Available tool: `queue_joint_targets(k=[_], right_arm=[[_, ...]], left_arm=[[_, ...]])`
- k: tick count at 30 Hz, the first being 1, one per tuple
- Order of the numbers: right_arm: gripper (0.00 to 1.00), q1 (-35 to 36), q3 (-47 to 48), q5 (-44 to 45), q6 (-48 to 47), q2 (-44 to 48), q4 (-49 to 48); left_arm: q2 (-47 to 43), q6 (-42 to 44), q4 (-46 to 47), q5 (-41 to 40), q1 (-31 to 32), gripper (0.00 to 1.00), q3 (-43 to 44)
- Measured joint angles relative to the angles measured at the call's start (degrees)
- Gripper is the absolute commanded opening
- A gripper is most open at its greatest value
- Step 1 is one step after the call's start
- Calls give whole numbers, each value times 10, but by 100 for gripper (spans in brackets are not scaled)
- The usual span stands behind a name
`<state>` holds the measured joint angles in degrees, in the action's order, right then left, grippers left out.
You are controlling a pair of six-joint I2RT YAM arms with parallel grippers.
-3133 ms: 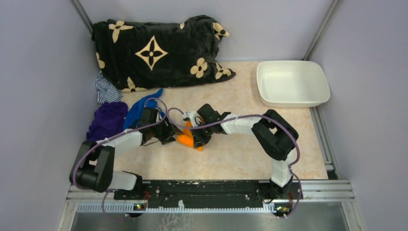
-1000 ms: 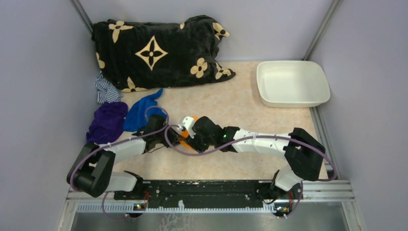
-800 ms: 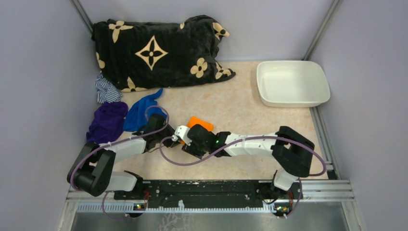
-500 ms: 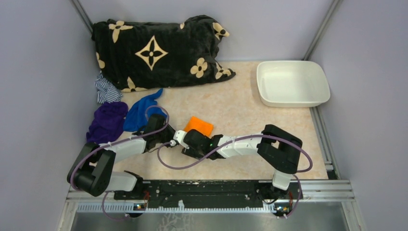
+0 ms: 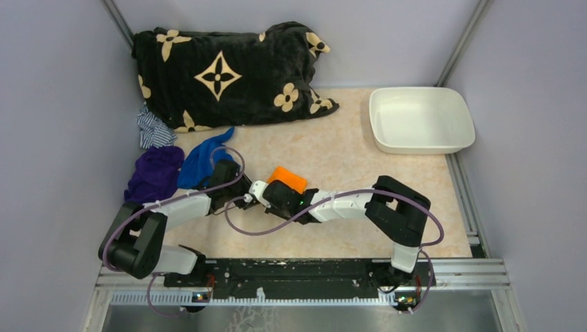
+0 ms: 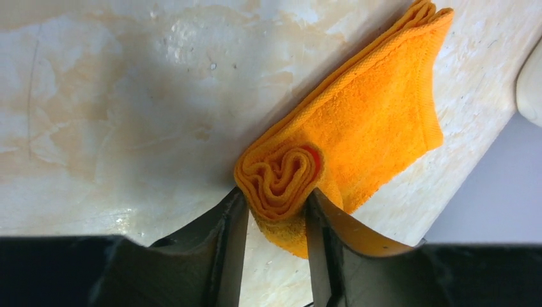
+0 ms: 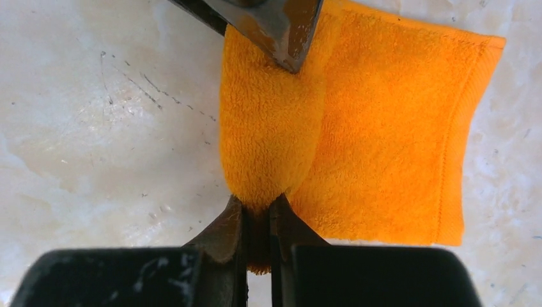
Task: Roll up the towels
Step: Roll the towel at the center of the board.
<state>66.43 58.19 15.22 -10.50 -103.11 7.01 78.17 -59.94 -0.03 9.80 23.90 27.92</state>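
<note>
The widest bare stretch of the tan marbled tabletop lies right of centre, between the small orange terry towel and the white rectangular plastic basin at far right. The black plush blanket with tan flowers fills the far left. A striped cloth, royal blue towel and purple cloth line the left side. Both arms cross the near middle, left gripper and right gripper pinching the orange terry towel's roll from opposite ends.

right gripper pinching orange towel, partly rolled
</note>
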Motion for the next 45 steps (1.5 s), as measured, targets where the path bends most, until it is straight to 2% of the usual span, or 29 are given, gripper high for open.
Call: queue_joint_targets(k=[4,9,16,20,26,29,32,35,40,45], right_arm=[[0,-42,0,-91,19,12,6],[0,-113,0,-251,61,14,7],[0,-200,1,-486,149,-33,-35],[0,-239,-8,-606,227,-71,-83],[0,-283,-44,-731,359,-122,-184],[1,-292,-51,-765,404,-142,-216],[2,-299,-61,-779,440,-151,-246],[7,-303,-69,-781,458,-152,-257],[30,-302,-72,-752,433,-124,-212],[48,-282,-72,-634,351,-33,-96]], left_arm=[[-8,14,-14,-8,-5,61,10],[-65,21,-29,-25,-15,70,5],[-173,16,-26,-22,-16,72,-30],[-178,0,-10,3,-16,72,-59],[-147,-22,21,33,-15,71,-86],[-120,-24,46,41,-15,69,-85],[-84,-24,66,48,-13,61,-78],[-48,-26,87,56,-7,53,-68],[2,-26,99,60,7,43,-43],[20,-16,80,45,19,39,-17]])
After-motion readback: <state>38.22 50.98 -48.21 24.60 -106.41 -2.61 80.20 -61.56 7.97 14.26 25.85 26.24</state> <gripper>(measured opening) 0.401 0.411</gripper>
